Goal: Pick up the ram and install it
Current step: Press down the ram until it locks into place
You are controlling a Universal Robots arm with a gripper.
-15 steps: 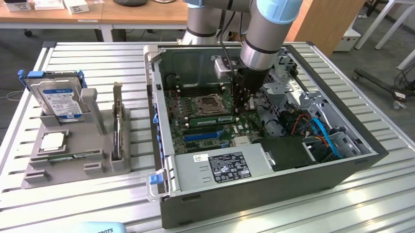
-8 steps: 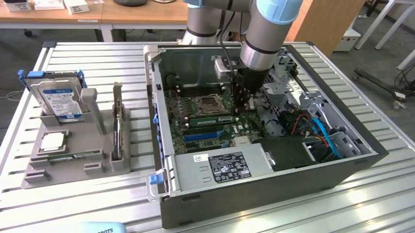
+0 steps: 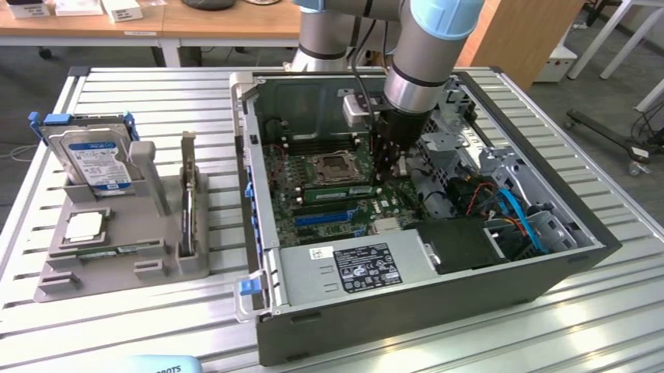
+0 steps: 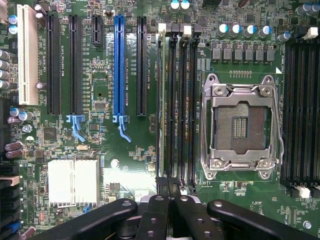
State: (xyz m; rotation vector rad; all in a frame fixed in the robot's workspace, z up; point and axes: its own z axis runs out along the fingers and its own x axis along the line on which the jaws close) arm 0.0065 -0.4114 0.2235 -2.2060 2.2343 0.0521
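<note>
**Pincer clenched over the memory slots, ram edge-on in the bank**

Your pincer [image 4: 167,210] was clenched, its dark fingers [image 4: 155,220] drawn together directly above the bank of memory slots [image 4: 176,107] beside the empty processor socket [image 4: 239,125]. In the wrist view a thin pale-green edge ran along the outermost slot of that bank, straight out from between the fingers; I judge that to have been the ram [image 4: 161,105], seen edge-on and standing in or just over its slot. Whether the fingers were gripping its top edge or only pressing on it, you could not tell from these views, and the slot's end clips were too small to read.

From the exterior view, the arm reached down into the open computer case [image 3: 311,326], with the pincer [image 3: 389,167] low over the motherboard [image 3: 343,214] and near the socket.

Further out, on the table [image 3: 155,85], the grey parts holder [image 3: 124,264] sat at the exterior view's left, well apart from the case. It carried a hard drive [image 3: 96,159], a square silver processor [image 3: 85,225], an upright dark card [image 3: 188,202], and a narrow green strip lying in its front groove.

By my reading, the pick-up was done and the stick had been brought to the slot. What remained uncertain was whether it was fully seated and latched.
</note>
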